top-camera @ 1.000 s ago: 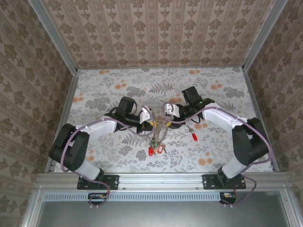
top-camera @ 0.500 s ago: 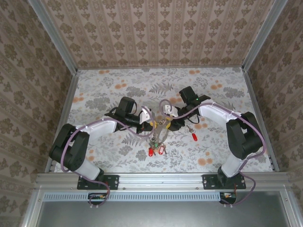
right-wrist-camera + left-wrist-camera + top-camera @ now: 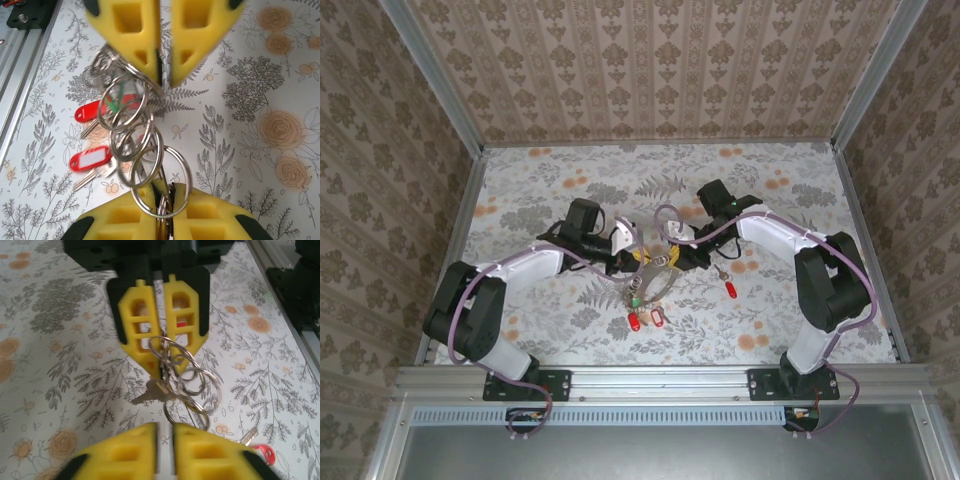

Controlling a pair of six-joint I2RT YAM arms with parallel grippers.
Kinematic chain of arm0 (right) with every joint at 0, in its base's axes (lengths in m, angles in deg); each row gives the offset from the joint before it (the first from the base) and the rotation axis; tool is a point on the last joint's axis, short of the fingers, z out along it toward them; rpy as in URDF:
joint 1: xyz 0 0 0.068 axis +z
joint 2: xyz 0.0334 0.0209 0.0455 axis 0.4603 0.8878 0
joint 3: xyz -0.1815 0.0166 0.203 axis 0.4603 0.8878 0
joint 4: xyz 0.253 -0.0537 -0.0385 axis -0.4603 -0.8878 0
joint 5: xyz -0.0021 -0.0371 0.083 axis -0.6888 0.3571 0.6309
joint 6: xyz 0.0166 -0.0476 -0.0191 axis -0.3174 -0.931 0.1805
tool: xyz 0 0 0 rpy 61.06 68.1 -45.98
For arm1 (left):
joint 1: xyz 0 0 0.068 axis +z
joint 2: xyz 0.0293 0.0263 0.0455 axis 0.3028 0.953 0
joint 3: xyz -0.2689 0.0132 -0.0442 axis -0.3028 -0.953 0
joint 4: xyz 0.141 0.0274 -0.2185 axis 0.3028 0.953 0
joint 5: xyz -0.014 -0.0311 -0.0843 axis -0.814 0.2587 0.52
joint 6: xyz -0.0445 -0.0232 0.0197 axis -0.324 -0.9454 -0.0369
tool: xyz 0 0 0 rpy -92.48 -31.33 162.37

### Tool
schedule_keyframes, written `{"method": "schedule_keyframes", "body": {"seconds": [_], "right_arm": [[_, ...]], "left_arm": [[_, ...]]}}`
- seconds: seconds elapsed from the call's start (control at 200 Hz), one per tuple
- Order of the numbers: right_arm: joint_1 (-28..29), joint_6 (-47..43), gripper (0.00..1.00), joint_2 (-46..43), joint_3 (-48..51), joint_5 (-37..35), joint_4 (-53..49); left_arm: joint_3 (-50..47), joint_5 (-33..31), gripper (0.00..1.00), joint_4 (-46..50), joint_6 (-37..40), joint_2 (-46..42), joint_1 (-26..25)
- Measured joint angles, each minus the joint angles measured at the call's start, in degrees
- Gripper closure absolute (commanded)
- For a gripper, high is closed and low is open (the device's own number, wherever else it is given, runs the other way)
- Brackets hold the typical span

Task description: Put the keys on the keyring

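The surface (image 3: 570, 190) was pale, printed with grey leaves and flowers and orange blossoms. The walls (image 3: 650, 70) wore beige wallpaper with brown damask stripes. The left claw (image 3: 165, 80) and right claw (image 3: 167, 195) were yellow, edged black. The keyring (image 3: 136, 146) was silver. The keys (image 3: 92, 160) had red tags, one with a white label.

Table top (image 3: 550, 190) covered in pale floral cloth: grey leaves, orange blooms. Back wall (image 3: 660, 70), left wall (image 3: 370, 200) and right wall (image 3: 920, 200) all beige damask wallpaper. Aluminium posts (image 3: 430, 75) at the back corners. Metal rail (image 3: 660, 382) along the near edge, grey panel (image 3: 660, 450) below it. Light soft and even.
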Motion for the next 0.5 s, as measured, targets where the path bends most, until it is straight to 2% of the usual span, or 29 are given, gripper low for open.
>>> {"method": "schedule_keyframes", "body": {"seconds": [0.025,0.06,0.075,0.175,0.205,0.36,0.5], "right_arm": [[0.0,0.0,0.93,0.0,0.0,0.1,0.0],[-0.2,0.0,0.96,0.0,-0.1,0.1,0.0],[-0.2,0.0,0.96,0.0,-0.1,0.1,0.0],[-0.4,0.0,0.98,-0.6,-0.1,0.0,0.0],[-0.5,0.0,0.98,-1.0,-0.1,-0.1,0.1],[-0.5,1.2,1.0,-3.9,0.0,-1.6,0.9],[0.8,2.5,0.99,-8.0,0.7,-7.1,3.8]], "left_arm": [[0.1,0.1,0.58,0.2,-0.6,-0.2,0.4],[0.1,0.2,0.35,0.5,-1.0,-0.9,0.9],[0.1,0.3,0.28,0.6,-0.8,-1.3,1.2],[0.1,1.0,0.15,2.5,-1.7,-4.9,3.5],[0.2,1.4,0.01,3.5,-1.7,-6.3,4.7],[2.7,3.6,0.0,10.4,-1.4,-11.2,9.0],[5.5,2.2,0.0,13.3,-2.7,-11.8,5.1]]}}
